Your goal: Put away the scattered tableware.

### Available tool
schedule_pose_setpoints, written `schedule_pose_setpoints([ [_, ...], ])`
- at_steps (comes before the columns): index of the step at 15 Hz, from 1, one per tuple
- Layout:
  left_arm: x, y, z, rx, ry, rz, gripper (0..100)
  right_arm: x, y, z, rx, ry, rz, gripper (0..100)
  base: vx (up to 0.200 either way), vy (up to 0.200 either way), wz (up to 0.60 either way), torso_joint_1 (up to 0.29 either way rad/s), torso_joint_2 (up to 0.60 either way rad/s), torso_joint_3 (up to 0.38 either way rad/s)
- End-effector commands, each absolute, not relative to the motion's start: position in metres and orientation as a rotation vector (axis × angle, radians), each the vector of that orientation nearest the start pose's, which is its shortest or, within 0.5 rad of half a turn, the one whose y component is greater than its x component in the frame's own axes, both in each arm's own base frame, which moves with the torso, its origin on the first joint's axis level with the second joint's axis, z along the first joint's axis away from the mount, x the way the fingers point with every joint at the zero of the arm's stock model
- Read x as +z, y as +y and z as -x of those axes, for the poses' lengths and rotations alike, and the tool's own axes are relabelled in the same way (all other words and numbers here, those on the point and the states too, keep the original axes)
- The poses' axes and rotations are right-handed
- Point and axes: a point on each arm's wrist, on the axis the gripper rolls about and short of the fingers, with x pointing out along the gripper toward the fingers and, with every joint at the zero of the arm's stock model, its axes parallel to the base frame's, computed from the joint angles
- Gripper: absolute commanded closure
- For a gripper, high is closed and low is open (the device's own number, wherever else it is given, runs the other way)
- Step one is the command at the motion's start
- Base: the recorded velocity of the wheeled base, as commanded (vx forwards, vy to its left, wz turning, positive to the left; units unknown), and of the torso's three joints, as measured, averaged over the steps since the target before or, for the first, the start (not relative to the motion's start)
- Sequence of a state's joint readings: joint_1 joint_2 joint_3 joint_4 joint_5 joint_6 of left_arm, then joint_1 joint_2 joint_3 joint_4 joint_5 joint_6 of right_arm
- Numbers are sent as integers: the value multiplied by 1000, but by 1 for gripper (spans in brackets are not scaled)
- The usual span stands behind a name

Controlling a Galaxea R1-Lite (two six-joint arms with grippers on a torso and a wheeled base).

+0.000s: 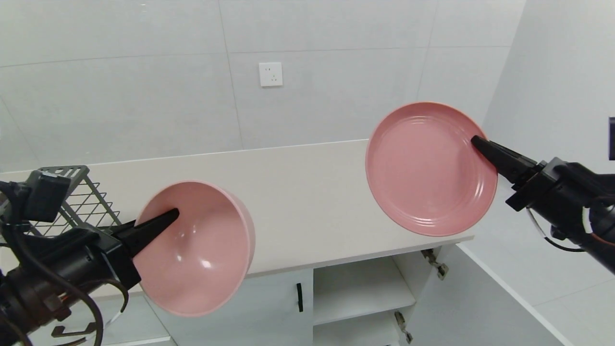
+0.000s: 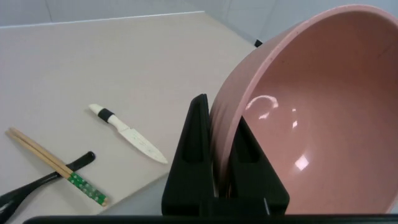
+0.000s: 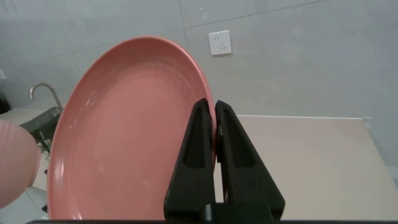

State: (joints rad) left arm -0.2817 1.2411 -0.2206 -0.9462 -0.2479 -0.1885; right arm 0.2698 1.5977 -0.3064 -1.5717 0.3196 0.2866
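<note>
My left gripper (image 1: 166, 218) is shut on the rim of a pink bowl (image 1: 199, 250), held tilted in the air at the counter's front left; the rim sits between the fingers (image 2: 200, 130) and the bowl (image 2: 323, 112) opens toward the camera. My right gripper (image 1: 480, 143) is shut on the edge of a pink plate (image 1: 427, 168), held nearly upright above the counter's right end. The plate (image 3: 124, 137) rim is pinched between the fingers (image 3: 199, 134). On the counter lie a small knife (image 2: 127, 132), a pair of chopsticks (image 2: 53, 165) and a black spoon handle (image 2: 43, 180).
A wire dish rack (image 1: 79, 202) stands at the counter's left end, with a faucet (image 3: 43, 93) near it. The beige counter (image 1: 307, 192) backs onto a tiled wall with a socket (image 1: 270, 74). Below, a cabinet (image 1: 360, 293) stands open with bare shelves.
</note>
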Motion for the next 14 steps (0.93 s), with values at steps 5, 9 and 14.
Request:
schedule_pose_setpoints([
  [5, 154, -59, -181, -525, 112, 178, 100, 145, 77, -189, 438, -60, -217, 100, 0, 0, 0, 0, 0, 0],
  [9, 145, -60, -185, -525, 105, 180, 100, 122, 67, -185, 328, 6, 40, 100, 0, 0, 0, 0, 0, 0],
  [14, 135, -64, -192, -452, 143, 174, 100, 128, 74, -188, 353, -8, -50, 100, 0, 0, 0, 0, 0, 0],
])
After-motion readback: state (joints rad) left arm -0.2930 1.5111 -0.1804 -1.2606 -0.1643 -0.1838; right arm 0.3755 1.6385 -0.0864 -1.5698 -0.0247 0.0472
